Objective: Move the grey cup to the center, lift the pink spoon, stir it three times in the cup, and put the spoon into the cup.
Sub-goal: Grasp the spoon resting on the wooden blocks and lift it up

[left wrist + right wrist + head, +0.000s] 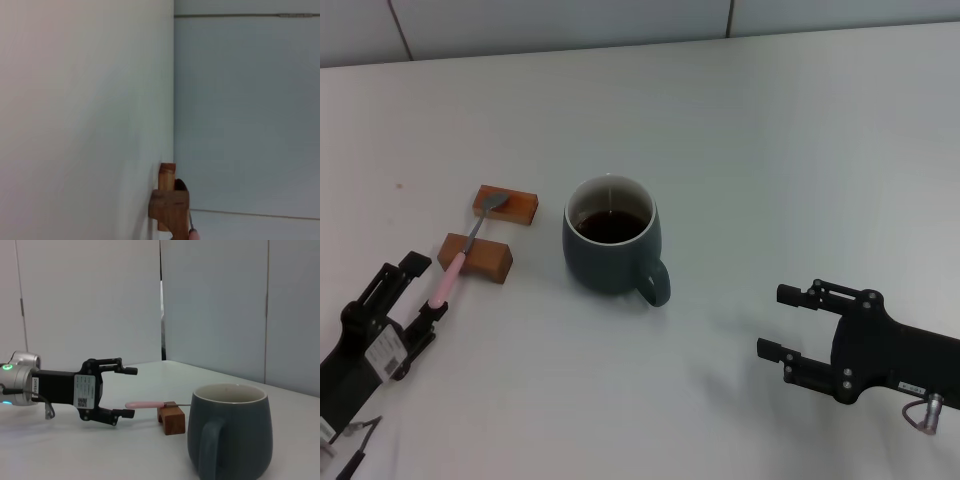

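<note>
The grey cup (pixel 610 248) stands mid-table with dark liquid inside, its handle toward the front right; it also shows in the right wrist view (pixel 231 430). The pink spoon (pixel 454 271) lies across two brown blocks, bowl on the far one. My left gripper (pixel 423 290) is open at the front left, and the end of the spoon's handle lies between its fingers. The right wrist view shows that gripper (pixel 126 392) open by the pink handle (pixel 145 404). My right gripper (pixel 780 322) is open and empty, low at the front right of the cup.
Two brown rectangular blocks, one far (pixel 506 205) and one near (pixel 476 257), hold the spoon up, left of the cup. They show close up in the left wrist view (pixel 170 202). The white table (pixel 770 150) ends at a wall at the back.
</note>
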